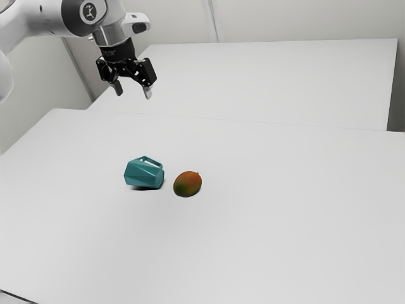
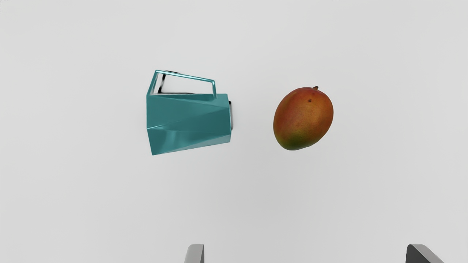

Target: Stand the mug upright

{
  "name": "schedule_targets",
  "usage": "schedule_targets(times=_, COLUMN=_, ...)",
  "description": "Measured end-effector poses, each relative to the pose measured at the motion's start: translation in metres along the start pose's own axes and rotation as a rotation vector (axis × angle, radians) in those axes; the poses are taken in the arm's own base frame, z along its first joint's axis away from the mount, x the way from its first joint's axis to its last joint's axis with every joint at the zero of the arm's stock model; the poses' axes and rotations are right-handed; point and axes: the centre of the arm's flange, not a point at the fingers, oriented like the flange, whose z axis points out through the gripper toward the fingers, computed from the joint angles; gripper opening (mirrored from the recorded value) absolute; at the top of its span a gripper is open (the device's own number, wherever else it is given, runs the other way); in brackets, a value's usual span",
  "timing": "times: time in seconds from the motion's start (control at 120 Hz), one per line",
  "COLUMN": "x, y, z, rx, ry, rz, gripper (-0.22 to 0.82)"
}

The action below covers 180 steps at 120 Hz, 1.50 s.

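In the exterior view, the mug (image 1: 143, 173) is lying on its side on the tabletop (image 1: 266, 234). Our tool (image 1: 133, 94) hangs high in the air, wide open with nothing in it. The mug is at about 6 o'clock from the tool. The mug's long way runs from 9 o'clock to 3 o'clock, and the handle (image 1: 150, 159) is on its 12 o'clock side. The mango (image 1: 188, 183) sits near it, at just past 3 o'clock, with a gap between them. The tabletop is white and flat. Behind it are a white slab (image 1: 253, 82) and a pale wall (image 1: 285, 19).

In the wrist view, let's call the way from the mug to the mango 3 o'clock. Then the wide end points to 9 and the thin end to 3, at the mango. The handle is at 12, and our tool is round at 5, on the side away from the handle. Our two fingers (image 2: 195, 254) are far apart, one from the other along much the same line as the mug's long way. So we think we should go over the mug, turn about a quarter, pinch its sides, then tip it up. The mango is close, so we could bump it.
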Motion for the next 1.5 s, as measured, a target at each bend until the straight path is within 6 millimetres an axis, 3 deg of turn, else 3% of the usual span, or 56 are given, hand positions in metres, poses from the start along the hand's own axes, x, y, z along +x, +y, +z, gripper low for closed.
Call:
schedule_targets(times=0.317, x=-0.008, y=-0.007, z=0.000, rx=-0.003, ry=-0.006, rz=-0.019, gripper=0.60)
schedule_targets(times=0.5, x=-0.021, y=-0.037, z=0.020, rx=-0.065, ry=-0.052, rz=-0.094, gripper=0.60)
schedule_targets(times=0.775, x=-0.021, y=-0.097, z=0.093, rx=-0.174, ry=-0.163, rz=-0.211, gripper=0.60)
schedule_targets(times=1.117, x=-0.003, y=-0.169, z=0.147, rx=-0.384, ry=-0.095, rz=-0.104, gripper=0.60)
schedule_targets(times=1.333, x=-0.005, y=-0.220, z=0.191, rx=-0.504, ry=-0.058, rz=-0.061, gripper=0.60)
schedule_targets(times=1.5, x=0.003, y=-0.244, z=0.227, rx=-0.586, ry=-0.031, rz=-0.033, gripper=0.60)
